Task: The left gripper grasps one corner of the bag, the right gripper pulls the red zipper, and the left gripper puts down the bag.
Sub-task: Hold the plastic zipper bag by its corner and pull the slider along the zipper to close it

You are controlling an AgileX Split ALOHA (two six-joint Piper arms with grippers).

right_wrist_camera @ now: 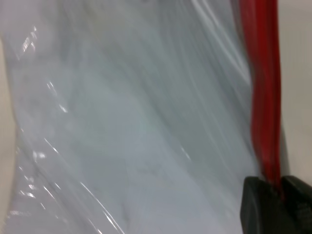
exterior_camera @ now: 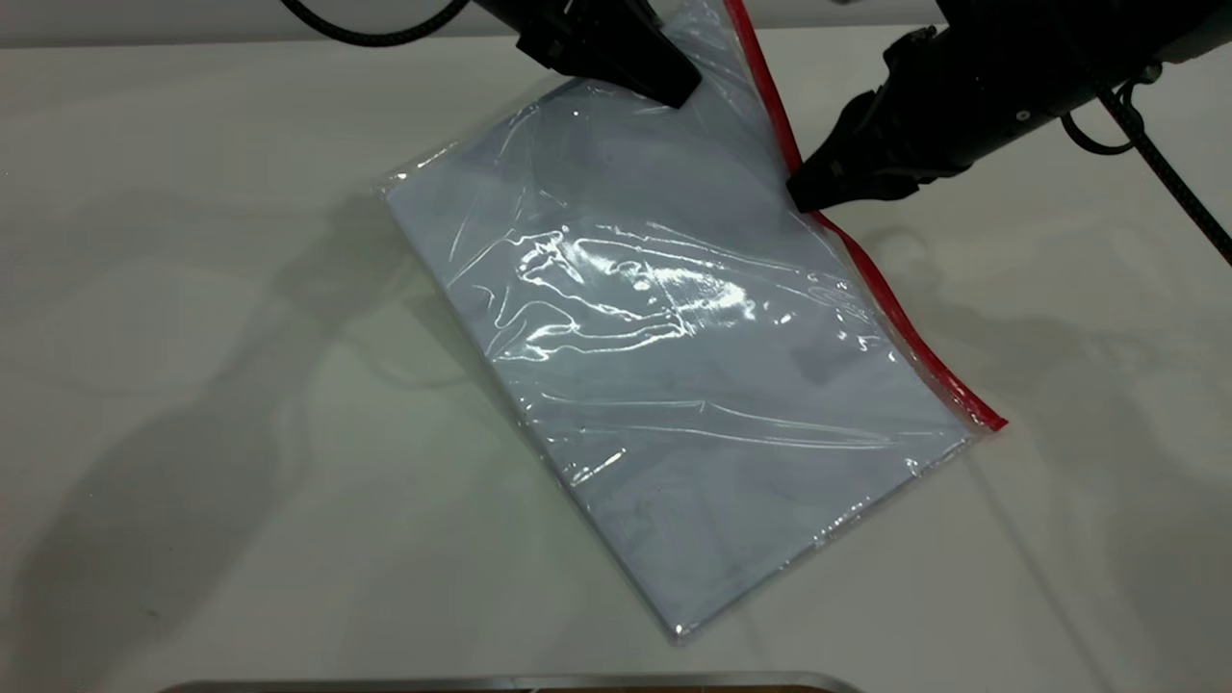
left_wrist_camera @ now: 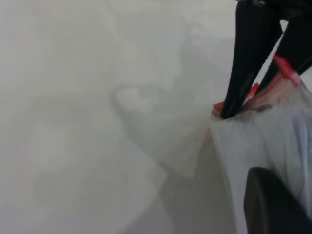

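The bag [exterior_camera: 674, 385] is a clear pouch with pale sheets inside, lying slantwise on the white table with its far end raised. The red zipper [exterior_camera: 895, 308] runs along its right edge. My left gripper [exterior_camera: 674, 91] is shut on the corner of the bag at the far end, next to the red strip. One of its fingers [left_wrist_camera: 273, 204] shows against the plastic in the left wrist view. My right gripper [exterior_camera: 801, 192] is shut on the red zipper a short way down from that corner. In the right wrist view its jaws [right_wrist_camera: 280, 187] clamp the red strip [right_wrist_camera: 263, 97].
The white table [exterior_camera: 192, 385] lies open to the left and in front of the bag. A metal edge [exterior_camera: 500, 683] runs along the near side. A black cable [exterior_camera: 1155, 164] hangs by the right arm.
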